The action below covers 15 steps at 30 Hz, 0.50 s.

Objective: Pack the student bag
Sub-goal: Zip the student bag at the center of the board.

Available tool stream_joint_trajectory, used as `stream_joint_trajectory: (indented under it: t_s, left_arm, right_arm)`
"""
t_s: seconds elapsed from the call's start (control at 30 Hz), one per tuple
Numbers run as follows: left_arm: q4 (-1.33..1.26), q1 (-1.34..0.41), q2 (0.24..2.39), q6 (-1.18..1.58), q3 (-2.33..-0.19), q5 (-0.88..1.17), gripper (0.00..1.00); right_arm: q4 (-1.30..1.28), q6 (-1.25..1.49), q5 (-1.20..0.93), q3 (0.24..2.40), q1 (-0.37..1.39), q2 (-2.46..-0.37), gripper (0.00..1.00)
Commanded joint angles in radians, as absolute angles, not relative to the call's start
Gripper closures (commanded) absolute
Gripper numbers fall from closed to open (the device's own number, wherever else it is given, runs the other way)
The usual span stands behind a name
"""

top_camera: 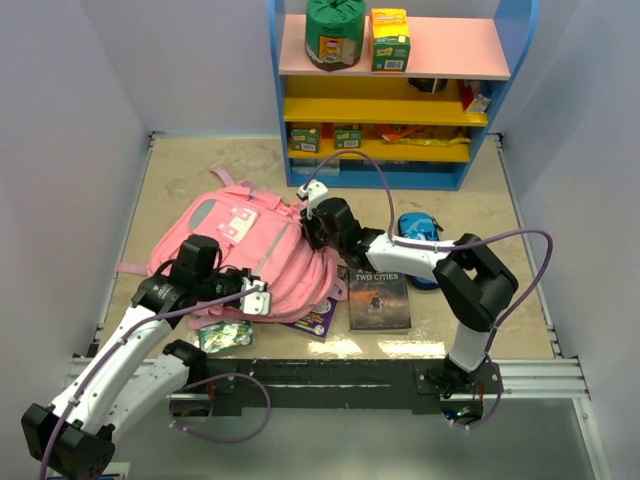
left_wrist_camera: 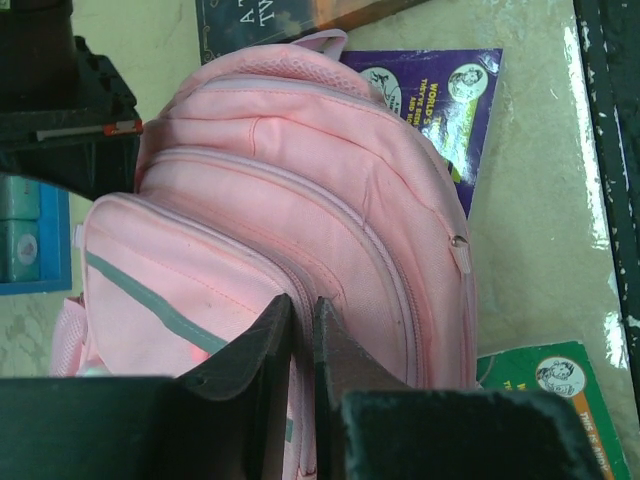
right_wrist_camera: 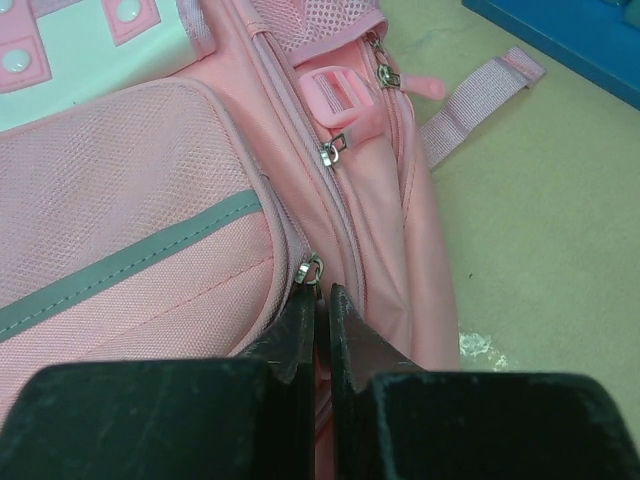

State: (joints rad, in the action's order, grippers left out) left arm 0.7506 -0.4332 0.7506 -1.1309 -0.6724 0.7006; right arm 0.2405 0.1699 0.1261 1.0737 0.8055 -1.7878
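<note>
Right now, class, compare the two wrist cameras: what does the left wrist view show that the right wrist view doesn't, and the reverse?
Only left wrist: a purple booklet under the student bag, and a green book beside it. Only right wrist: a pink buckle, a loose strap. Both: the grey stripe, with the left claw closed on fabric and right claw on a zip pull.
</note>
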Motion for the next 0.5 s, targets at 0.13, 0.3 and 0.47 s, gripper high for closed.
stream_joint_trajectory:
  t_s: [0.13, 0.3, 0.47]
  left_arm:
    - [0.936, -0.454, 0.752, -1.258, -0.735, 0.94, 1.0]
    - [0.737, -0.454, 0.74, -1.108, -0.721, 0.84, 1.0]
    - [0.587, -0.453, 0.673, -1.138, -0.669, 0.7, 1.0]
  right_arm:
    - [0.345, 0.126, 0.347, 1.149, 0.752, -1.804, 1.0]
    - [0.399, 0.202, 0.455, 1.01, 0.744, -1.648, 1.0]
    - [0.429, 0.264, 0.459, 0.873, 0.746, -1.542, 1.0]
